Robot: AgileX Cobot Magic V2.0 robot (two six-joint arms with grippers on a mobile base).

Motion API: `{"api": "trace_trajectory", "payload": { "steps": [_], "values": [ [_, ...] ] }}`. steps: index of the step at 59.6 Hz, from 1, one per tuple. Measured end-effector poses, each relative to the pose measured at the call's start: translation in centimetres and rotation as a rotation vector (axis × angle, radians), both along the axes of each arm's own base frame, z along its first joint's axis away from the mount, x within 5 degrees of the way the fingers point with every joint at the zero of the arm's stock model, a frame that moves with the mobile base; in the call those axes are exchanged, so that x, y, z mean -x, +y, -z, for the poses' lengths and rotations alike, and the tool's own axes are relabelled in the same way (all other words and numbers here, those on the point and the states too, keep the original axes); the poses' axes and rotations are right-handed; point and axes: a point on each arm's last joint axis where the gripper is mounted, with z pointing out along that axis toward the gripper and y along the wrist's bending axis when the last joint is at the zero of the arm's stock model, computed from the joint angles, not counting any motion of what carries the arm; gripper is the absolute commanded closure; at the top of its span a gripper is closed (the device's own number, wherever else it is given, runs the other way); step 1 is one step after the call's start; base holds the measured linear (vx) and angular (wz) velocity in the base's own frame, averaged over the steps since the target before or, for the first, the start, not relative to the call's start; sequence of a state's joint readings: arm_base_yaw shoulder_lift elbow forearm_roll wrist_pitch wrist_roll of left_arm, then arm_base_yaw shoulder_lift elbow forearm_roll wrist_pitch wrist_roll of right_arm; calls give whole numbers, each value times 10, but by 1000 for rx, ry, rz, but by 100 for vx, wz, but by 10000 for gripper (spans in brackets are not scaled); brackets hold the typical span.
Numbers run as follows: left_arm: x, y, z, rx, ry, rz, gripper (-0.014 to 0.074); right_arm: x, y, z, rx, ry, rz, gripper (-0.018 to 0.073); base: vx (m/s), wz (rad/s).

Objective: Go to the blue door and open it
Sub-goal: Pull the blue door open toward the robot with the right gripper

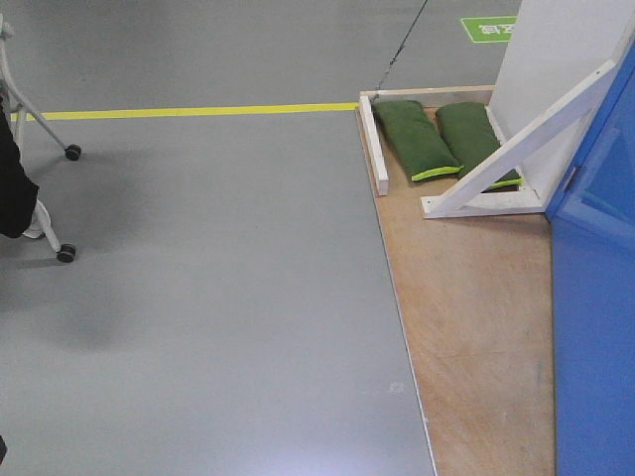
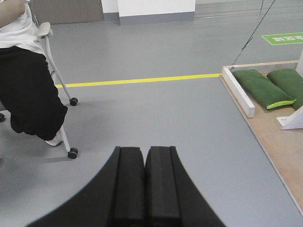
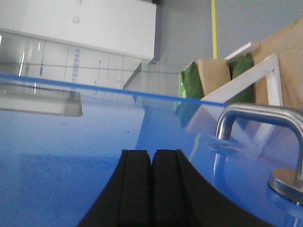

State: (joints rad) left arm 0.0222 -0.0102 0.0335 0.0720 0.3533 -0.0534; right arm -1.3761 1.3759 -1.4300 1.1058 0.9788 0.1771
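Blue door (image 3: 71, 142) — just beyond right gripper (image 3: 152, 156)

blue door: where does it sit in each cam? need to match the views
Exterior front: the blue door runs down the right edge, from upper right to the bottom corner.
Left wrist: not in view.
Right wrist: the door fills the lower part of the frame, close up, with its lever handle at right.
Shared landmark: the green sandbags show in all three views.

The right tool (image 3: 151, 158), pads pressed together, hangs close over the blue door (image 3: 71, 165) beside its steel lever handle (image 3: 265, 112).
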Motion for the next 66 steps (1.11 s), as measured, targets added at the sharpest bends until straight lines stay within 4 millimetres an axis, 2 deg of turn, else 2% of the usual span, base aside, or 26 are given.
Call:
{"api": "trace_trajectory", "payload": {
  "steps": [6,13,31,48,66],
  "values": [
    [0,0,0,0,0,0,526,-8,2,7,-49,-1,-98,564,-1,-3],
    [0,0,0,0,0,0,526,-13,10,7,-57,3,-185,564,0,0],
    [0,0,0,0,0,0,526,-39,31,-17,-34,-115,-304,564,0,0],
    [0,0,0,0,0,0,526,-81,69,-27,-7,-160,-455,564,0,0],
    [0,0,0,0,0,0,526,-116,124,-32,-47,-194,-718,564,0,0]
  ]
}}
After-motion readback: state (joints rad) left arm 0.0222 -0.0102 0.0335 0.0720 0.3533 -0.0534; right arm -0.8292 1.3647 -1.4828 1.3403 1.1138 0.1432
